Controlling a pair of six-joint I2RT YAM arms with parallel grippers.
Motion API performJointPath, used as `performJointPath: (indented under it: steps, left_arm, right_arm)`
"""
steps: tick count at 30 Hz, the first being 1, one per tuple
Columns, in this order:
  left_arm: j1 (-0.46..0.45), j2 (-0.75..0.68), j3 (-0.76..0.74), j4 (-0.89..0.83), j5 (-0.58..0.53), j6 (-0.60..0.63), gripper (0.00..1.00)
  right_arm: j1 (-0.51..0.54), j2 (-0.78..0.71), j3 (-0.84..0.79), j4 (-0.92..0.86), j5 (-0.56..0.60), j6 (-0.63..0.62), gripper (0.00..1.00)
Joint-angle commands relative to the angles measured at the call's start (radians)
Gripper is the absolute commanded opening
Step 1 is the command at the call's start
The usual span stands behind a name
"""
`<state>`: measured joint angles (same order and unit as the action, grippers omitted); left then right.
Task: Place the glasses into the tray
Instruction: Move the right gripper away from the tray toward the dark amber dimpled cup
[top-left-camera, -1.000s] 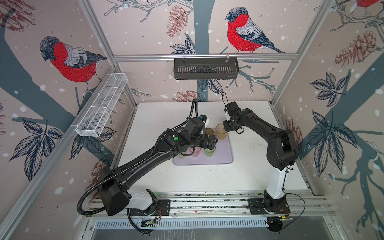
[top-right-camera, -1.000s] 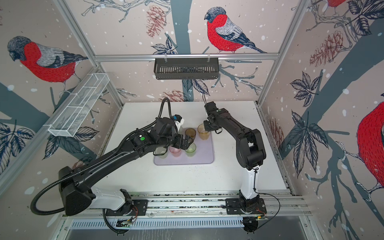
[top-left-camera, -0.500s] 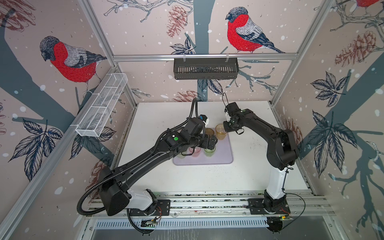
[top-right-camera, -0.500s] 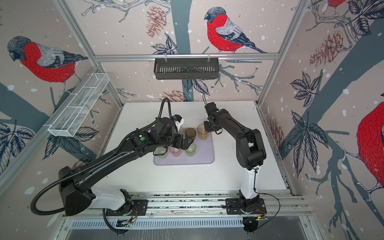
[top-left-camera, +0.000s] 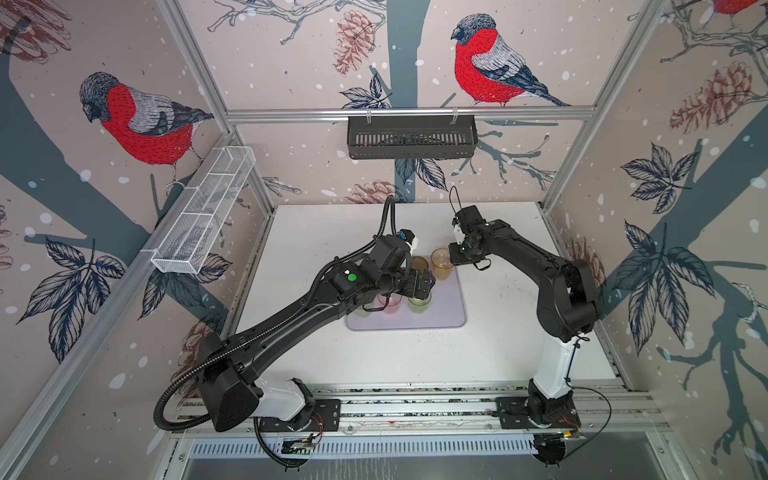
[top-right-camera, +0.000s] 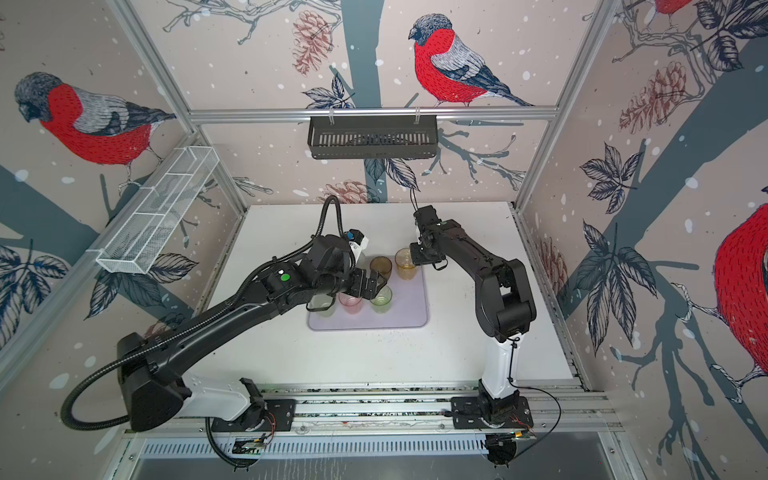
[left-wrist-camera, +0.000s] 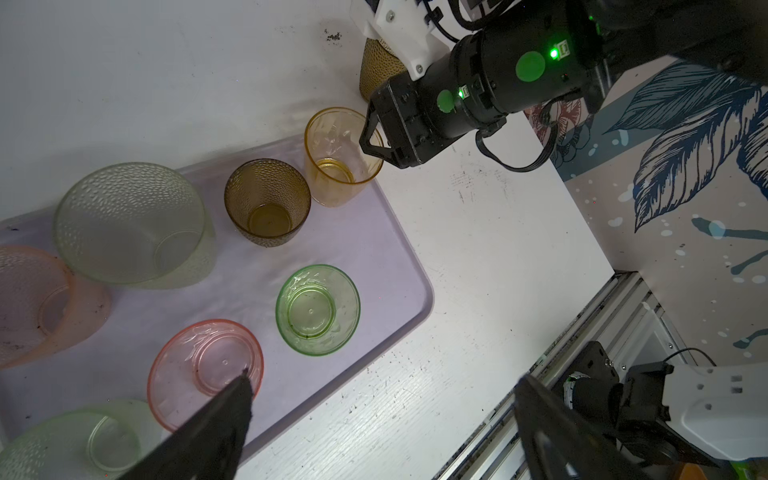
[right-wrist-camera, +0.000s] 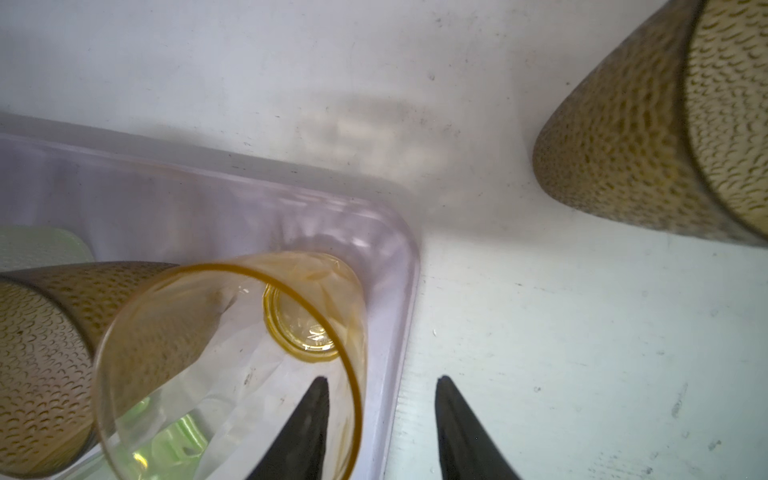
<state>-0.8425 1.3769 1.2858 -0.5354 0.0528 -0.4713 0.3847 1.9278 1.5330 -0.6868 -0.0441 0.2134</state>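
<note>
The lavender tray (top-left-camera: 449, 307) (left-wrist-camera: 374, 249) holds several upright glasses. A yellow-amber glass (top-left-camera: 441, 262) (left-wrist-camera: 338, 158) stands in its far right corner beside a dark olive-brown glass (top-right-camera: 380, 268) (left-wrist-camera: 268, 203). Nearer the front are a bright green glass (left-wrist-camera: 318, 309) and a pink glass (left-wrist-camera: 205, 365). My right gripper (right-wrist-camera: 380, 380) (top-left-camera: 453, 259) is open astride the yellow glass's wall, one finger inside, neither touching it. Another olive-brown glass (right-wrist-camera: 665, 137) (left-wrist-camera: 376, 70) stands on the table outside the tray. My left gripper (left-wrist-camera: 384, 376) (top-right-camera: 376, 282) hangs wide open over the tray, holding nothing.
A black slotted basket (top-left-camera: 411, 137) hangs on the back wall. A white wire mesh basket (top-left-camera: 203, 216) is fixed to the left wall. Aluminium rails (top-left-camera: 415, 409) run along the table's front edge. The left arm lies across the tray's left half.
My right gripper's jaws have spread apart around the yellow glass's wall, and the glass stays standing in the tray corner. The left arm has not moved.
</note>
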Motion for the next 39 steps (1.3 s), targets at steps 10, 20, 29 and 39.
performJointPath:
  steps: [10, 20, 29, 39]
  left_arm:
    - [-0.001, 0.008, 0.013, 0.012, 0.001, 0.01, 0.98]
    - [-0.001, 0.019, 0.026, 0.006, -0.001, 0.02, 0.98]
    - [-0.002, 0.031, 0.033, 0.008, 0.004, 0.021, 0.98]
    - [-0.002, 0.044, 0.041, 0.015, 0.01, 0.022, 0.98]
  right_arm:
    - [-0.007, -0.026, 0.009, 0.011, -0.016, 0.003, 0.53]
    - [-0.016, -0.06, 0.012, -0.011, -0.001, -0.003, 0.54]
    - [-0.047, -0.101, 0.022, -0.029, 0.007, -0.011, 0.57]
    - [-0.122, -0.121, 0.044, -0.039, -0.003, -0.027, 0.6]
